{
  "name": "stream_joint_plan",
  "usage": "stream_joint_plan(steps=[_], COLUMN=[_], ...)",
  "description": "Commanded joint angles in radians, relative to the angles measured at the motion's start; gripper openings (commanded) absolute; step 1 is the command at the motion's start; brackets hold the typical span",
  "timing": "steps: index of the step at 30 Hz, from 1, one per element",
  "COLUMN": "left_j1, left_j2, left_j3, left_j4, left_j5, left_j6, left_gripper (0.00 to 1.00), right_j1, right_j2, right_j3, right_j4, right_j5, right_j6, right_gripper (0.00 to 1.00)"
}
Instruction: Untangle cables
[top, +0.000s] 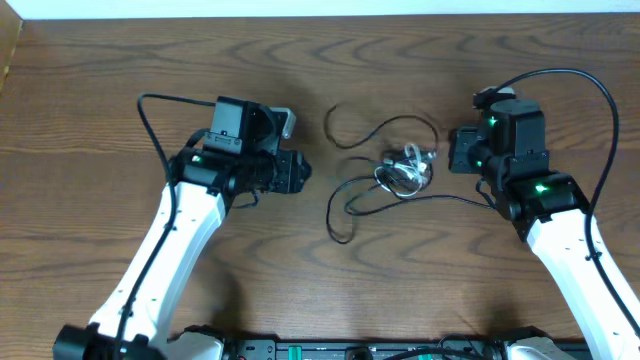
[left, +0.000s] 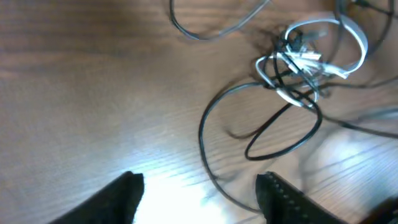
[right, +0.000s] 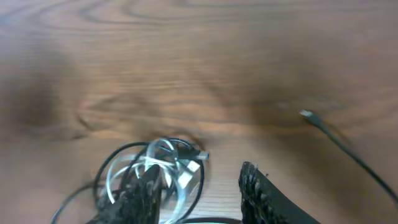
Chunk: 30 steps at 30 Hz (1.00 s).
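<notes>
The cables (top: 400, 170) lie tangled in the middle of the wooden table: a white cord knotted with thin black cords that loop out to the left and front. The knot shows in the left wrist view (left: 298, 59) and the right wrist view (right: 155, 174). My left gripper (top: 300, 172) is open and empty, left of the tangle, with a black loop (left: 214, 168) between its fingers' line of sight (left: 199, 186). My right gripper (top: 455, 150) is open just right of the knot, its fingertips (right: 199, 186) short of the knot's edge. A black plug end (right: 308, 115) lies apart on the table.
The table's far edge meets a white wall (top: 320, 8) at the top. Thicker black arm cables arc by the left arm (top: 150, 115) and the right arm (top: 580, 85). A dark rail (top: 350, 350) runs along the front edge.
</notes>
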Motion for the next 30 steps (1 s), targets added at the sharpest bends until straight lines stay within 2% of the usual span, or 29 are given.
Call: stream_joint_plan(steps=[1,3,5,11,14,17,20,24,30], left_j1=[0.003,0.003,0.003,0.003,0.003,0.003,0.003,0.003,0.003], left_j2=[0.029,0.039,0.040,0.040,0.040,0.040,0.040,0.040,0.040], left_j3=[0.009,0.009,0.009,0.009,0.009,0.009,0.009,0.009,0.009], left_j4=[-0.002,-0.002,-0.002,-0.002,-0.002,-0.002,-0.002,-0.002,-0.002], left_j5=[0.012,0.013,0.013,0.015,0.015,0.016,0.016,0.016,0.016], left_j6=[0.010,0.010,0.010,0.010,0.010,0.010,0.010,0.010,0.010], left_gripper=[0.70,0.74,0.75,0.76,0.76,0.76,0.76,0.76,0.76], right_j1=[-0.006,-0.005,-0.005,-0.005,-0.005,-0.005,-0.005,-0.005,-0.005], right_j2=[-0.006,-0.003,0.004,0.066,0.113,0.157,0.208,0.276,0.381], right_j3=[0.008,0.008,0.008,0.008,0.008,0.008,0.008,0.008,0.008], right_j4=[-0.007,-0.037,-0.084,-0.146,-0.089,0.010,0.113,0.169,0.248], right_j5=[-0.158,-0.158,-0.157,-0.158,-0.157,-0.122,-0.086,-0.069,-0.061], right_j6=[-0.047,-0.045,-0.046,-0.059,-0.103,-0.132,-0.133,-0.132,-0.131], right_gripper=[0.43,0.45,0.51,0.53,0.54,0.59,0.59,0.58,0.52])
